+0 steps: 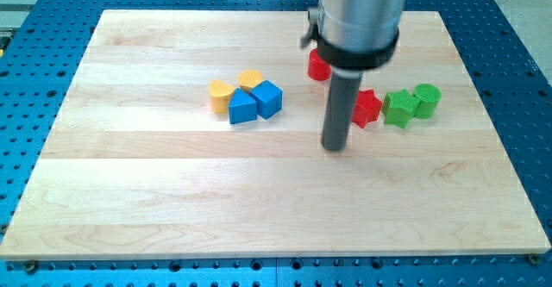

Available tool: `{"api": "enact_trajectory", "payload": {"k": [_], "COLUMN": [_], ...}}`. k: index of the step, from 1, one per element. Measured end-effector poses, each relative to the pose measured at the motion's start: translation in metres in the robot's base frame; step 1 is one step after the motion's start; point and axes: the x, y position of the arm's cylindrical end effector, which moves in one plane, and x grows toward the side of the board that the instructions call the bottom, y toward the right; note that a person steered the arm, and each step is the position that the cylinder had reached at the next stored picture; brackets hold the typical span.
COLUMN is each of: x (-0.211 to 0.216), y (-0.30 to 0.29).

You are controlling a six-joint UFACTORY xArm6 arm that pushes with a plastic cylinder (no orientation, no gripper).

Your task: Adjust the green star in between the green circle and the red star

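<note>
The green star (398,109) lies at the view's right, touching the green circle (427,99) on its right. The red star (367,107) lies just left of the green star, close to it or touching. My tip (335,146) rests on the board a little left of and below the red star; the rod hides the red star's left edge. A second red block (318,65) lies above, partly hidden behind the arm's grey body; its shape is unclear.
A cluster sits left of centre: a yellow block (221,95), another yellow block (251,80), a blue triangle-like block (242,108) and a blue cube (268,98). The wooden board (172,201) lies on a blue perforated table.
</note>
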Motion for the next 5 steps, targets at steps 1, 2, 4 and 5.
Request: {"api": "enact_trajectory", "payload": {"k": [1,2,4,5], "x": [0.0,-0.033,-0.036,-0.026], "y": [0.068,0.097,0.083,0.058]}}
